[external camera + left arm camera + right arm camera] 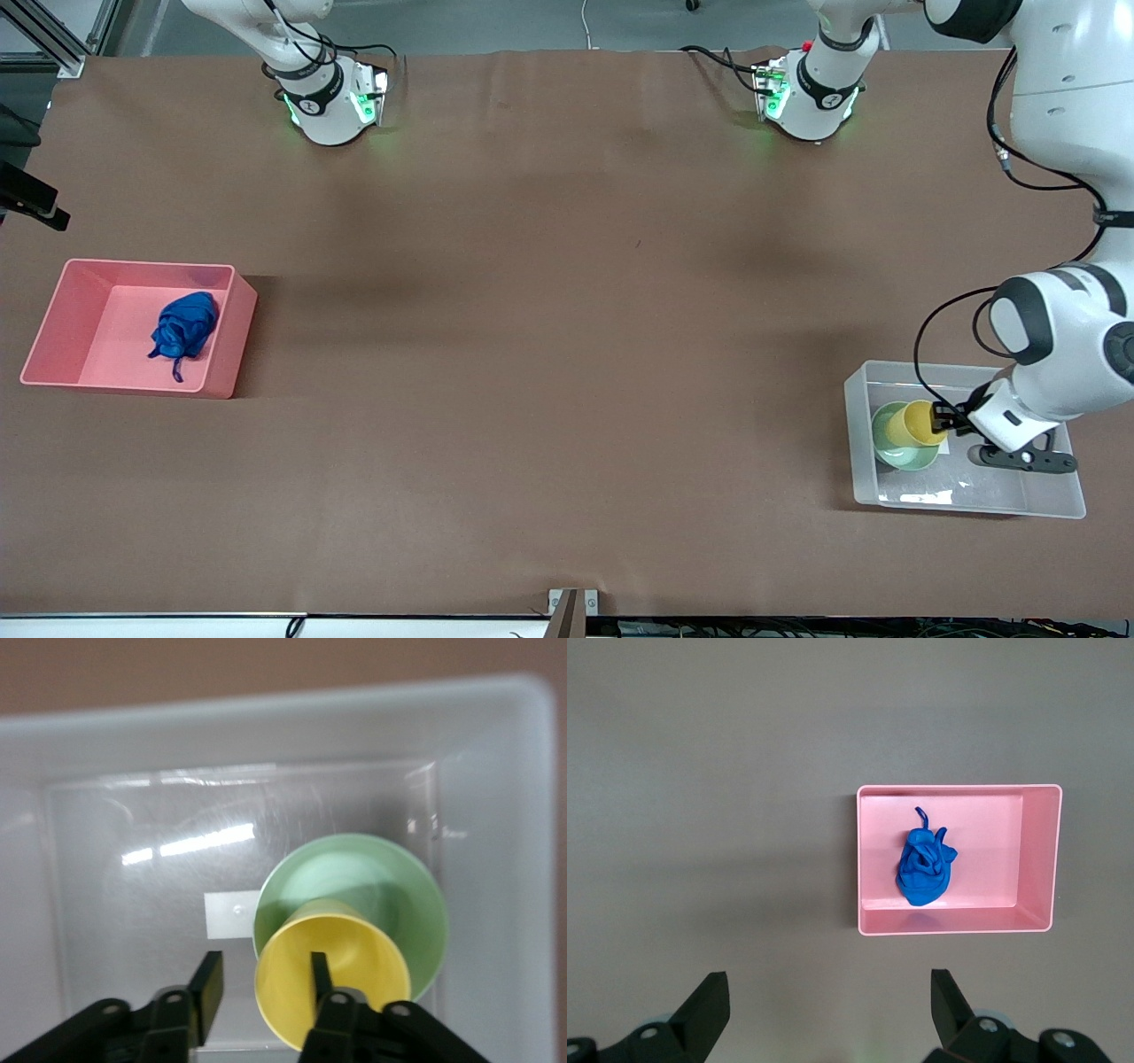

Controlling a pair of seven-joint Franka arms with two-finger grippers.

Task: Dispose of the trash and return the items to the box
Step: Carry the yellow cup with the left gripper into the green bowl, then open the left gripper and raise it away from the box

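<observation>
The clear box [966, 507] [266, 718] stands toward the left arm's end of the table, nearer to the front camera. Inside it the mint-green bowl [893, 454] [354, 877] holds the yellow cup [917, 423] [332, 983], tipped with its mouth toward my left gripper [946, 421] [264, 961]. That gripper is open inside the box. One finger is inside the cup's mouth, the other outside, with a gap to the rim. The blue trash [184, 325] [924, 870] lies in the pink bin [226, 354] [1041, 859]. My right gripper [828, 979] hangs open and empty, high over bare table beside the pink bin.
A white sticker [232, 914] lies on the box's floor beside the bowl. The pink bin sits toward the right arm's end of the table. Both arm bases [328, 102] [811, 97] stand along the table's edge farthest from the front camera.
</observation>
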